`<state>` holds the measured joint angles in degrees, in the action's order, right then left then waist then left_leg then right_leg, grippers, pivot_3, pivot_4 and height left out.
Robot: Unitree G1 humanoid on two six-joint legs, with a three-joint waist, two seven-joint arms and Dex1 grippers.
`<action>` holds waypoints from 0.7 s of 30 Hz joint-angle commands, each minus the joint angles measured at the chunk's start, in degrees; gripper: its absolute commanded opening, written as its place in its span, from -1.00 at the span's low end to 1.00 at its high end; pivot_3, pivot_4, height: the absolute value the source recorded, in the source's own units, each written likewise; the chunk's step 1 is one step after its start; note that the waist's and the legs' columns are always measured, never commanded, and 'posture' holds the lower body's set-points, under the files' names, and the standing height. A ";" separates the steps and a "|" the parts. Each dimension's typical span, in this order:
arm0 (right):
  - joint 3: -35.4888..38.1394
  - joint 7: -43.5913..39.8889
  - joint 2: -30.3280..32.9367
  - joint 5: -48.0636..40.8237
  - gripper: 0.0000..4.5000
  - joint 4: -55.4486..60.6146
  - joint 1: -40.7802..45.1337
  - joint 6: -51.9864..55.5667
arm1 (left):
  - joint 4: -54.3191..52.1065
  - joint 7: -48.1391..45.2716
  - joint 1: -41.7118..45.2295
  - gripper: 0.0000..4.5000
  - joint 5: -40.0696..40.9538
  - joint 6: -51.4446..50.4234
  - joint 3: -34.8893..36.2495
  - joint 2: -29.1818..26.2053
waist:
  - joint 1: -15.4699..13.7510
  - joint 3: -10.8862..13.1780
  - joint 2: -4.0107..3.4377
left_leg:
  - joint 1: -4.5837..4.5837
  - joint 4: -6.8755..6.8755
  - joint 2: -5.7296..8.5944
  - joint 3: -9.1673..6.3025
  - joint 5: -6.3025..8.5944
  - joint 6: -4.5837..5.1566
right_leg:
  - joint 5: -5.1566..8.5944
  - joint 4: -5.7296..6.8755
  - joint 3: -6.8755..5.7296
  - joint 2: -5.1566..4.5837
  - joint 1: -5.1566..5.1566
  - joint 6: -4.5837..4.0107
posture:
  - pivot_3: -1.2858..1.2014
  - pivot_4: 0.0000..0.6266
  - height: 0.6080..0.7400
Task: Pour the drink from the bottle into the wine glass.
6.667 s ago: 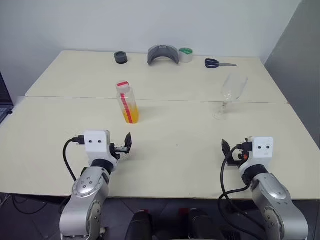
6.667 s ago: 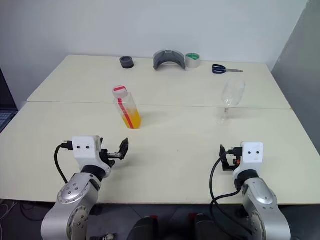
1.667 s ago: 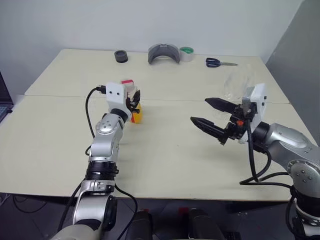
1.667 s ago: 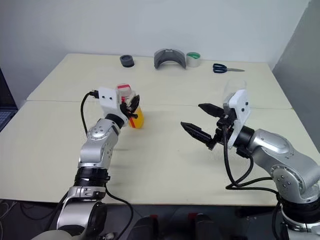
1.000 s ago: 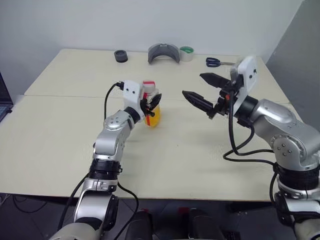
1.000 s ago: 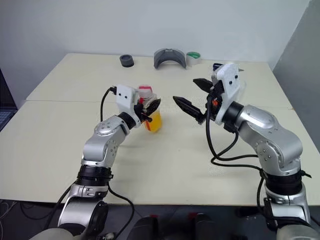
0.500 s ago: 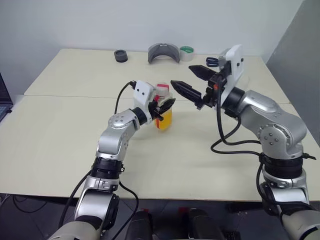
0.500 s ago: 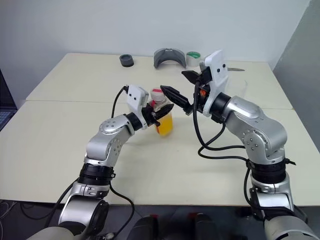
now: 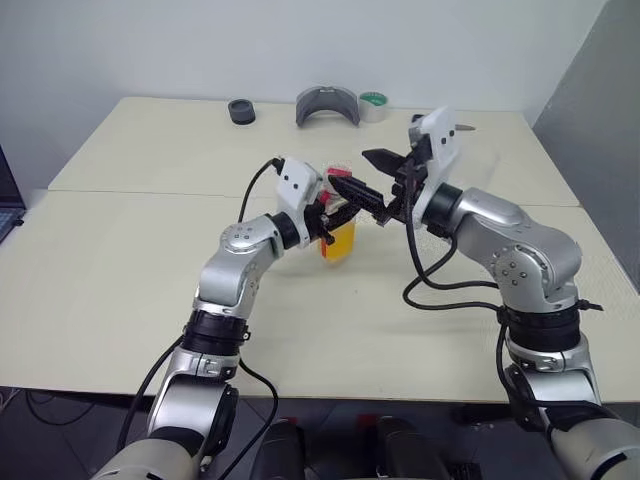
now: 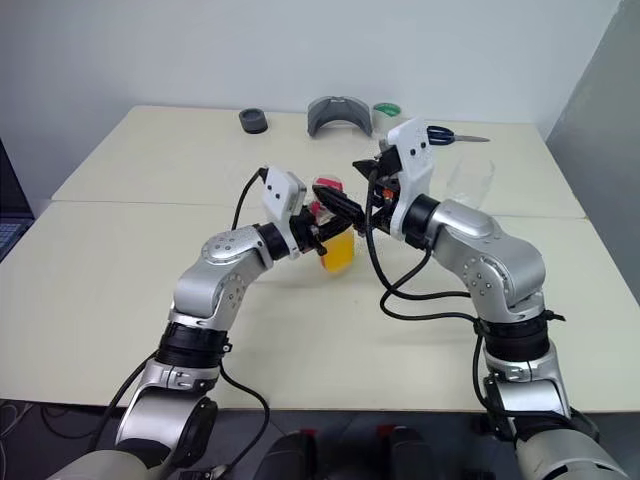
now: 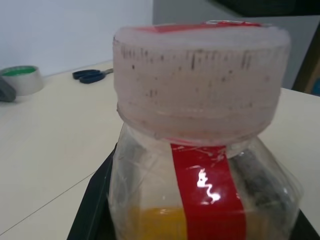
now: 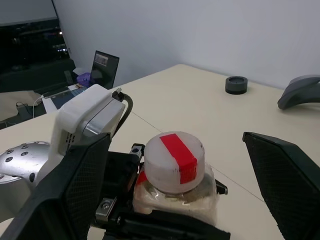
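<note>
Crowding the bottle (image 9: 340,232): both tools, left (image 9: 335,208) clamped, right (image 9: 372,180) spread.

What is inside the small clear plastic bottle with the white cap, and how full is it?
The small clear plastic bottle holds translucent orange-yellow liquid in its lower part; the part under the white cap looks clear. The left claw covers part of its side, so the exact level is hidden.

Both arms: silver-grey metallic rounded links with black joint bands. White boxy camera housing on each wrist, the left (image 9: 297,181) with small dark holes (probably screws). Black cables loop off both wrists. left gripper (image 9: 338,212) and right gripper (image 9: 368,176): black tapered fingers, inner pads (image 12: 80,185) mesh-textured. Small orange-red part near the right wrist.
</note>
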<state>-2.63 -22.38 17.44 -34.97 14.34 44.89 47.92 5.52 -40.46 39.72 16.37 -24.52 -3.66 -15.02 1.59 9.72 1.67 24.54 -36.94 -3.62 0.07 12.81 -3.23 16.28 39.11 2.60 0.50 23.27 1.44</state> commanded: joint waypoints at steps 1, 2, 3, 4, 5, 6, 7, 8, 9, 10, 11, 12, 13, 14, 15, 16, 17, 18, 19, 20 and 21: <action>1.39 -0.37 -0.58 -0.76 1.00 1.75 0.75 -0.42 | -5.23 -3.54 0.70 -0.20 3.18 -0.73 -0.30 -0.72 | 0.00 0.00 0.00 | 0.01 0.00 0.00 0.00 0.00 0.00 | 0.00 0.00 0.00 0.00 0.01 0.00 | 0.03 -0.52 1.00; 1.91 -0.67 -0.57 -1.41 1.00 2.17 0.81 -0.03 | -5.55 -4.33 0.63 -0.20 3.48 -1.11 -0.46 -1.08 | 0.01 0.00 0.00 | 0.01 0.00 0.00 0.00 0.00 0.00 | 0.00 0.00 0.00 0.00 0.01 0.00 | 0.03 -0.52 1.00; 2.32 -0.95 -0.50 -2.00 1.00 2.54 0.85 0.37 | -5.75 -4.84 0.64 -0.20 3.64 -1.37 -0.59 -1.41 | 0.01 0.01 -0.01 | 0.01 0.00 0.00 0.00 0.00 0.00 | 0.00 0.00 0.00 0.00 0.01 0.00 | 0.03 -0.52 1.00; 2.57 -1.21 -0.31 -2.42 1.00 2.83 0.87 0.77 | -5.67 -5.10 0.88 -0.20 3.75 -1.60 -0.48 -1.58 | 0.01 0.01 -0.01 | 0.01 0.00 0.00 0.00 0.00 0.00 | 0.00 0.00 0.00 0.00 0.01 0.00 | 0.03 -0.52 1.00; 2.69 -1.33 -0.17 -2.65 1.00 3.05 0.87 1.09 | -5.58 -5.41 1.13 -0.20 4.03 -1.86 -0.27 -1.64 | 0.00 0.01 -0.01 | 0.01 0.00 0.00 0.00 0.00 0.00 | 0.00 0.00 -0.01 0.00 0.01 0.00 | 0.03 -0.52 1.00; 2.76 -1.36 -0.03 -2.74 1.00 3.17 0.87 1.34 | -5.49 -5.66 1.37 -0.20 4.33 -2.08 -0.14 -1.70 | 0.01 0.01 -0.01 | 0.01 0.00 0.00 0.00 0.00 0.00 | 0.00 0.00 0.00 0.00 0.01 0.00 | 0.03 -0.52 1.00; 2.82 -1.28 0.03 -2.82 1.00 3.32 0.86 1.56 | -5.52 -5.98 1.50 -0.20 4.70 -2.37 -0.03 -1.78 | 0.01 0.01 -0.02 | 0.01 0.00 0.00 -0.01 0.00 0.00 | 0.00 0.00 -0.01 0.00 0.01 0.00 | 0.03 -0.52 1.00; 3.08 -1.13 -0.01 -3.14 1.00 3.46 0.87 1.86 | -5.56 -6.40 1.62 -0.20 4.96 -2.59 -0.02 -1.90 | 0.01 0.01 -0.01 | 0.01 0.00 0.00 0.00 0.00 0.00 | 0.00 0.00 0.00 0.00 0.01 0.00 | 0.03 -0.52 1.00; 3.36 -0.93 0.02 -3.51 1.00 3.70 0.89 2.25 | -5.66 -7.07 1.67 -0.20 5.32 -2.90 -0.11 -2.10 | 0.01 0.01 -0.02 | 0.01 0.00 0.00 -0.01 0.00 0.00 | 0.00 0.00 0.00 0.00 0.01 0.00 | 0.03 -0.52 1.00; 3.60 -0.83 0.10 -3.81 1.00 3.95 0.90 2.60 | -5.76 -7.64 1.67 -0.20 5.59 -3.10 -0.22 -2.27 | 0.01 0.01 -0.02 | 0.01 0.00 0.00 -0.01 0.00 0.00 | 0.00 0.00 0.00 0.00 0.01 0.00 | 0.03 -0.52 1.00; 3.84 -0.83 0.31 -4.20 1.00 4.44 0.77 3.13 | -5.84 -8.01 1.65 -0.20 5.82 -3.29 -0.23 -2.42 | 0.01 0.01 -0.02 | 0.01 0.00 0.00 -0.01 0.00 0.00 | 0.00 0.00 -0.01 0.00 0.01 0.00 | 0.03 -0.52 1.00; 4.10 -0.86 0.52 -4.69 1.00 5.05 0.56 3.73 | -6.01 -8.62 1.57 -0.20 6.16 -3.49 -0.25 -2.58 | 0.01 0.02 -0.03 | 0.01 0.00 0.00 0.00 0.00 0.00 | 0.00 0.00 0.00 0.00 0.01 0.00 | 0.03 -0.52 1.00; 4.36 -0.85 0.67 -5.22 1.00 5.62 0.34 4.31 | -6.09 -9.06 1.54 -0.20 6.30 -3.60 -0.24 -2.74 | 0.01 0.02 -0.03 | 0.01 0.00 0.00 0.00 0.00 0.00 | 0.00 0.00 0.00 0.00 0.02 0.00 | 0.03 -0.52 1.00; 4.69 -0.89 0.83 -5.94 1.00 6.32 0.03 4.98 | -5.99 -9.23 1.59 -0.20 6.26 -3.57 -0.19 -2.88 | 0.01 0.02 -0.03 | 0.01 0.00 0.00 -0.01 0.00 0.00 | 0.00 0.00 -0.01 0.00 0.02 0.00 | 0.03 -0.52 1.00; 4.87 -0.93 1.00 -6.49 1.00 6.94 -0.24 5.48 | -5.75 -9.28 1.70 -0.20 6.17 -3.45 -0.19 -3.04 | 0.00 0.02 -0.03 | 0.01 0.00 0.00 -0.01 0.00 0.00 | 0.00 0.00 -0.01 0.00 0.02 0.00 | 0.03 -0.52 1.00; 4.94 -0.94 1.13 -6.82 1.00 7.43 -0.44 5.83 | -5.48 -9.29 1.83 -0.20 6.06 -3.27 -0.18 -3.18 | 0.00 0.02 -0.03 | 0.01 0.00 0.00 -0.01 0.00 0.00 | 0.01 -0.01 -0.01 0.00 0.02 0.00 | 0.03 -0.52 1.00; 5.02 -0.78 1.13 -7.01 1.00 7.88 -0.63 6.14 | -5.12 -9.37 2.02 -0.20 5.88 -3.02 -0.20 -3.32 | 0.00 0.02 -0.03 | 0.02 0.00 0.00 -0.01 0.00 0.00 | 0.00 -0.01 -0.01 0.00 0.02 0.00 | 0.03 -0.52 1.00; 5.09 -0.49 1.05 -7.10 1.00 8.18 -0.74 6.35 | -4.81 -9.47 2.20 -0.20 5.76 -2.84 -0.21 -3.41 | 0.01 0.02 -0.03 | 0.02 0.00 0.00 -0.01 0.00 0.00 | 0.00 -0.01 0.00 0.00 0.02 0.00 | 0.03 -0.52 1.00; 5.16 -0.09 0.91 -7.13 1.00 8.40 -0.82 6.49 | -4.52 -9.55 2.43 -0.20 5.68 -2.73 -0.21 -3.44 | 0.01 0.02 -0.03 | 0.02 0.00 0.00 -0.01 0.00 0.00 | 0.01 -0.01 -0.01 0.00 0.02 0.00 | 0.03 -0.52 1.00; 5.21 0.28 0.78 -7.17 1.00 8.55 -0.85 6.59 | -4.29 -9.62 2.64 -0.20 5.61 -2.64 -0.24 -3.48 | 0.01 0.02 -0.03 | 0.02 0.00 0.00 -0.02 0.00 0.00 | 0.01 0.00 -0.01 0.00 0.02 0.00 | 0.03 -0.52 1.00; 5.12 0.74 0.64 -7.10 1.00 8.66 -0.90 6.57 | -4.06 -9.67 2.87 -0.20 5.56 -2.56 -0.28 -3.46 | 0.01 0.02 -0.03 | 0.02 0.00 0.00 -0.02 0.00 0.01 | 0.00 0.00 -0.01 0.00 0.02 0.00 | 0.03 -0.52 1.00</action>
<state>0.99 -22.25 18.15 -41.50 20.57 43.71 54.52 2.74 -49.59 40.57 21.35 -28.34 -4.37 -18.25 1.60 9.73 1.64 24.56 -36.94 -3.62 0.05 12.81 -3.22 16.29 39.10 2.60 0.51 23.29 1.43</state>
